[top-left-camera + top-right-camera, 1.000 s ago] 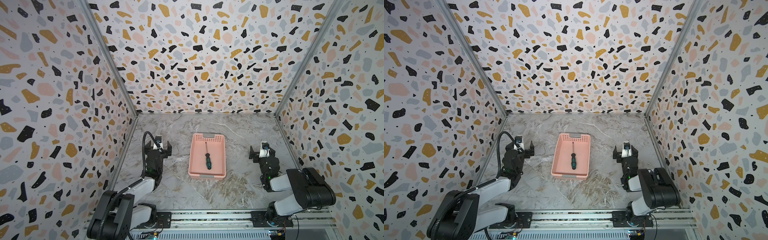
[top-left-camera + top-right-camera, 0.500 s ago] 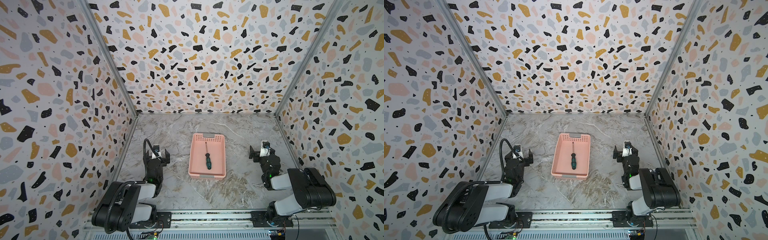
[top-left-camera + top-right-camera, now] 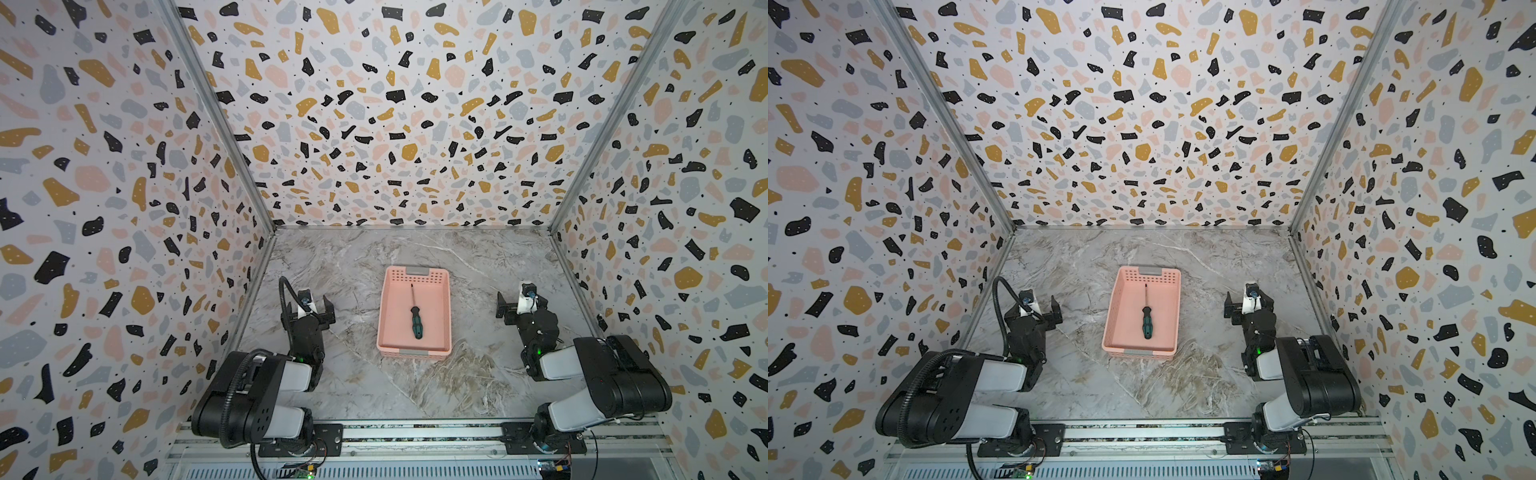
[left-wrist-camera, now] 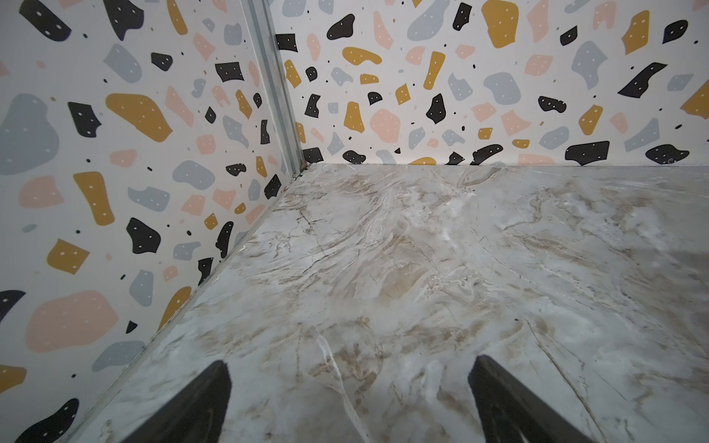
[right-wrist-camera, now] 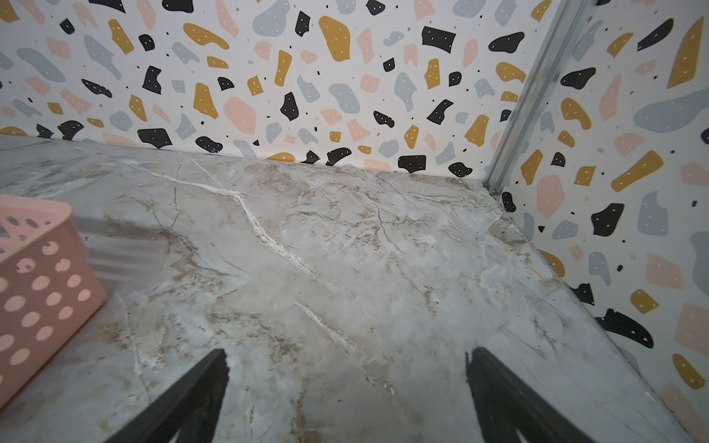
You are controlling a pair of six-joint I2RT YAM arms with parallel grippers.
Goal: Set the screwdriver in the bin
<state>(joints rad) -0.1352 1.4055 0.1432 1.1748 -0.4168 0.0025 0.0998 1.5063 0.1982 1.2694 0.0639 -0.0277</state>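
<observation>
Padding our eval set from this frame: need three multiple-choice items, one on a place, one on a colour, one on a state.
1. Where does the screwdriver lie?
A) on the table B) inside the bin C) against a wall
2. What colour is the bin?
A) salmon pink B) blue C) white
3. How is the right gripper?
A) shut on the screwdriver B) shut, empty C) open, empty
Key: 1 B, it lies flat on the bin's floor in both top views; 2 A, pink perforated walls; 3 C, its fingers stand apart with nothing between them.
</observation>
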